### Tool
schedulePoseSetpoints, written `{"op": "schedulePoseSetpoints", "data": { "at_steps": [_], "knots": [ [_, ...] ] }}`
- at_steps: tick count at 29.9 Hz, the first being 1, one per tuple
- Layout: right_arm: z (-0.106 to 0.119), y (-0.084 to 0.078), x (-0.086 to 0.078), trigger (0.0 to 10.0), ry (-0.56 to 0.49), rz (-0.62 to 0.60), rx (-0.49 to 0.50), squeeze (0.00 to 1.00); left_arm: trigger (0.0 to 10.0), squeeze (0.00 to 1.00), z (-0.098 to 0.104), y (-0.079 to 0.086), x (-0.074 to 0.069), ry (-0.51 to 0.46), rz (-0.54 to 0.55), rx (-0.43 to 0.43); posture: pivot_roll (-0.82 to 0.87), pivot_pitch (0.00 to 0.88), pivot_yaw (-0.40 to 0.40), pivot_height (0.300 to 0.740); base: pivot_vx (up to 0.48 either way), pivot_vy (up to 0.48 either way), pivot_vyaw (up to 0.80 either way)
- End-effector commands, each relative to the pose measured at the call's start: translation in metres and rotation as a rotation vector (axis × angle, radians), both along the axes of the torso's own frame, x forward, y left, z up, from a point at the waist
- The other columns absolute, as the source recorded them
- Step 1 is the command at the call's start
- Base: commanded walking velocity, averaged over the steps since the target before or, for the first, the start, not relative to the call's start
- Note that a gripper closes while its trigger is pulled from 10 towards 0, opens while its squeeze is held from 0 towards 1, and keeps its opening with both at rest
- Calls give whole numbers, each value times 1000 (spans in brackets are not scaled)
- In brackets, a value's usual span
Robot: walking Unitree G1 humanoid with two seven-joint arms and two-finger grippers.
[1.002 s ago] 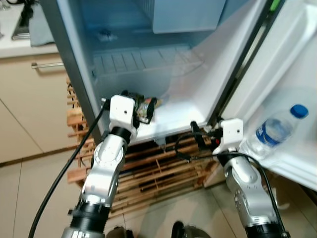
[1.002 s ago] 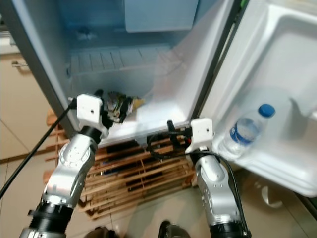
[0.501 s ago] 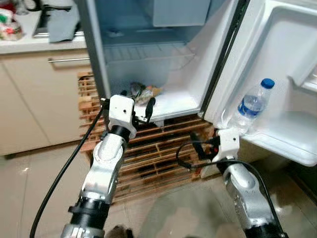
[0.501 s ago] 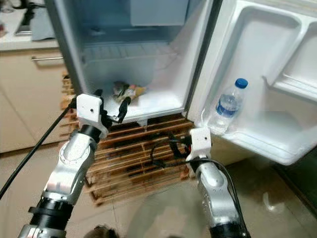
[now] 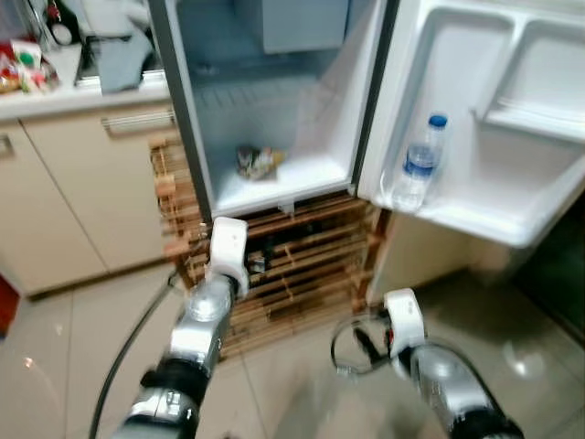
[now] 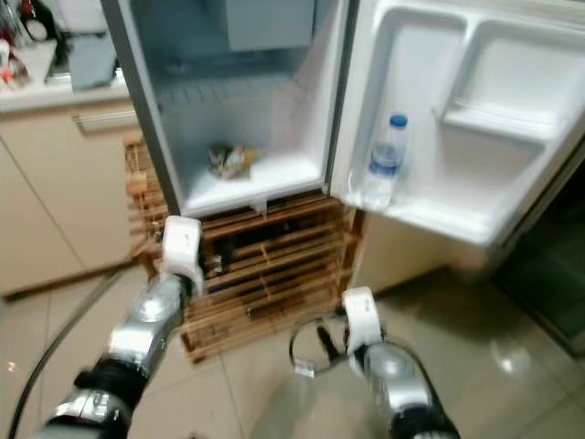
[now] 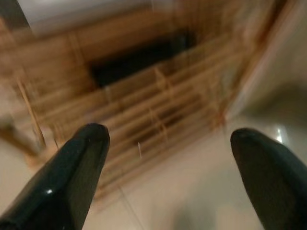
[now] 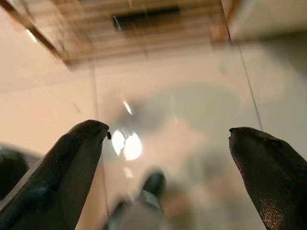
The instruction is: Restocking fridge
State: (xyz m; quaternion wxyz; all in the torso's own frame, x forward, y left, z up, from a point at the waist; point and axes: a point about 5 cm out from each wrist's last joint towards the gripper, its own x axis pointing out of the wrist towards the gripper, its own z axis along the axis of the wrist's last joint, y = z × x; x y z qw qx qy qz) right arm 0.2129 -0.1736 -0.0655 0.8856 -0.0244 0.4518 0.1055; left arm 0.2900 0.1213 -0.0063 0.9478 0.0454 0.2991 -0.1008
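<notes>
Left eye view: the snack packet (image 5: 258,162) lies on the fridge (image 5: 274,101) floor, released since a second ago; a water bottle (image 5: 419,165) stands in the door shelf (image 5: 484,197). One item is stocked, apparently. Tiled floor (image 5: 55,338), beige cabinets (image 5: 73,201).

Left wrist view: left gripper (image 7: 168,167), fingers spread and empty, faces the wooden rack (image 7: 144,100).

Right wrist view: right gripper (image 8: 165,163), spread, empty, above glossy tiles.

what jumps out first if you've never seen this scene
The small fridge standing wide open on a wooden rack, with a crumpled snack packet alone on its floor. Next, the water bottle upright in the door shelf. Both grippers, left and right, hang open over the tiled floor.
</notes>
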Motion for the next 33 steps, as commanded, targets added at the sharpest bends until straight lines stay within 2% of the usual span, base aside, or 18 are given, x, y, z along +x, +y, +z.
{"op": "schedulePoseSetpoints", "data": {
  "at_steps": [1,3,5,6,7,8,11,12,15,19,23,28,33],
  "knots": [
    [4,-6,9,10000,-9,-12,-54,0,10000,0,-16,1,-12,119,-16,58,-60,0,-13,740,0,0,0],
    [-8,-15,-9,10000,102,-44,-113,0,10000,0,-48,9,-50,339,-29,111,-78,0,-9,740,0,0,0],
    [-15,-21,-23,10000,187,-55,-149,0,10000,0,-66,20,-77,472,-65,171,-128,0,20,740,0,0,0],
    [-17,-22,-26,10000,220,-16,-157,0,10000,0,-71,27,-87,520,-81,185,-142,0,28,740,0,0,0],
    [-17,-22,-26,10000,220,-16,-157,0,10000,0,-71,27,-87,520,-81,185,-142,0,28,740,0,0,0],
    [-15,-21,-23,10000,225,1,-143,0,10000,0,-75,36,-94,557,-70,194,-147,0,26,740,0,0,0],
    [-8,-20,-10,10000,178,-49,-106,0,10000,0,-74,41,-93,549,-21,180,-144,0,22,740,0,0,0],
    [-3,-17,1,10000,149,-123,-41,0,10000,0,-73,40,-90,547,45,142,-123,0,9,740,0,0,0],
    [0,-10,7,10000,147,-117,2,0,10000,0,-72,33,-88,559,42,152,-95,0,-7,740,0,0,0],
    [-4,-9,0,10000,193,-73,-21,0,10000,0,-72,28,-87,563,45,133,-89,0,-11,740,0,0,0],
    [-9,-11,-9,10000,221,-106,-23,0,10000,0,-71,25,-85,568,89,79,-75,0,-19,740,0,0,0],
    [-5,-11,-3,10000,200,-174,29,0,10000,0,-65,19,-74,535,136,21,-64,0,-41,740,0,0,0],
    [-2,-11,2,10000,184,-209,62,0,10000,0,-64,15,-72,528,135,5,-57,0,-51,740,0,0,0]
  ]
}}
